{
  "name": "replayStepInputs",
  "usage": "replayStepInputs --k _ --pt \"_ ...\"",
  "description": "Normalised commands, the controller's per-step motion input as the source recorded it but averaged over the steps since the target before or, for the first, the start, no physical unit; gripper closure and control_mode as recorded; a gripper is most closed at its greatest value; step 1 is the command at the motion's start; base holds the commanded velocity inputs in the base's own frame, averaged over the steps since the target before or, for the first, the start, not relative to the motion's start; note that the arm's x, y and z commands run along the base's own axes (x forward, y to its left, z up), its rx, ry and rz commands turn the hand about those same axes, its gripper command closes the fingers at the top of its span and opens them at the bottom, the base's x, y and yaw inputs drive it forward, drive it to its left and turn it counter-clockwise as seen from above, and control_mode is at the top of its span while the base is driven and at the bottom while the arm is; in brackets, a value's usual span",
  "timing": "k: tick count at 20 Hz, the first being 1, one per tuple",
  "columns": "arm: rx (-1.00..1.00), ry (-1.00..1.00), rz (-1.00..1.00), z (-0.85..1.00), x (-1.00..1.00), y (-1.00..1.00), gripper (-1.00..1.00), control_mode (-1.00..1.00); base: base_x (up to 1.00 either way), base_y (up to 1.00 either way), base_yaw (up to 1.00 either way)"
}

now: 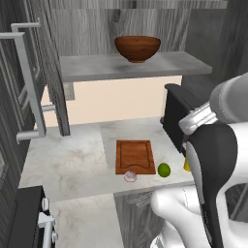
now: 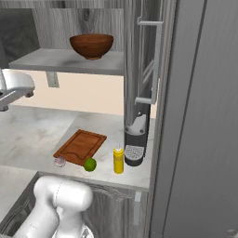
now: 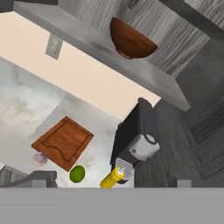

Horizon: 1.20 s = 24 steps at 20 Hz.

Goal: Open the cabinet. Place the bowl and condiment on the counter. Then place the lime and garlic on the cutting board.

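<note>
Lime (image 3: 77, 173) and bottle (image 3: 112, 176) lowest in frame, bowl (image 3: 130, 40) shelved upper centre; my gripper (image 3: 111, 183) gapes empty.

Both cabinet (image 1: 38, 72) doors stand open, leaving the front of the shelf (image 1: 97, 68) free; only the bowl (image 1: 137, 47) sits there. Below, the surface (image 1: 68, 160) is bare toward its left edge. At its right edge the coffee machine (image 2: 135, 135) crowds the condiment (image 2: 118, 159), with the lime (image 2: 89, 164) near the front edge.
</note>
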Motion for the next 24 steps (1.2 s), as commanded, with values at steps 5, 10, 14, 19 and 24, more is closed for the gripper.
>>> replayStepInputs --k 5,10,14,19,24 --pt "-0.02 -0.02 0.0 0.28 -0.24 0.0 -1.0 -1.0 0.0 0.0 0.0" --pt "-0.05 -0.02 0.0 0.37 -0.06 0.0 -1.0 -1.0 0.0 0.0 0.0" --pt "0.0 0.0 0.05 0.1 0.11 0.0 -1.0 -1.0 0.0 0.0 0.0" --pt "0.0 0.01 0.11 0.01 0.3 0.02 -1.0 -1.0 0.0 0.0 0.0" --pt "-0.03 0.0 0.13 0.0 0.35 0.05 -1.0 -1.0 0.0 0.0 0.0"
